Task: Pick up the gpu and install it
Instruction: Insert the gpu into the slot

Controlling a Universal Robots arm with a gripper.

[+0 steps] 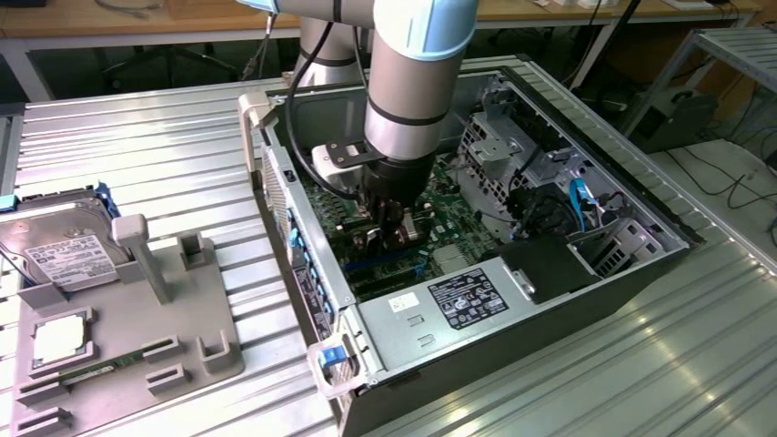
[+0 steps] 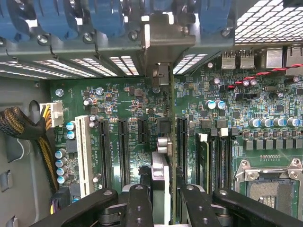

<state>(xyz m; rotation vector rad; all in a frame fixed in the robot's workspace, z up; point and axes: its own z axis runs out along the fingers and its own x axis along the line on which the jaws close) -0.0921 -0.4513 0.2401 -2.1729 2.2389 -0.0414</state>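
Observation:
My gripper [image 1: 391, 229] reaches down inside the open computer case [image 1: 631, 264], over the green motherboard [image 2: 128, 97]. It is shut on the gpu [image 2: 161, 163], which I see edge-on between the two black fingers [image 2: 138, 201]. The card stands upright on its edge just beside a long black expansion slot [image 2: 182, 142]. Its silver metal bracket [image 2: 166, 40] sits against the row of rear slot openings in the case wall. Whether the card's lower edge is in a slot is hidden by the card itself.
Other expansion slots [image 2: 124, 151], memory slots [image 2: 214, 158] and the processor socket [image 2: 270, 184] surround the card. A cable bundle [image 2: 21, 124] lies near the case wall. Outside the case, a grey fixture [image 1: 146, 337] holds a hard drive [image 1: 67, 257] and a memory stick [image 1: 87, 372].

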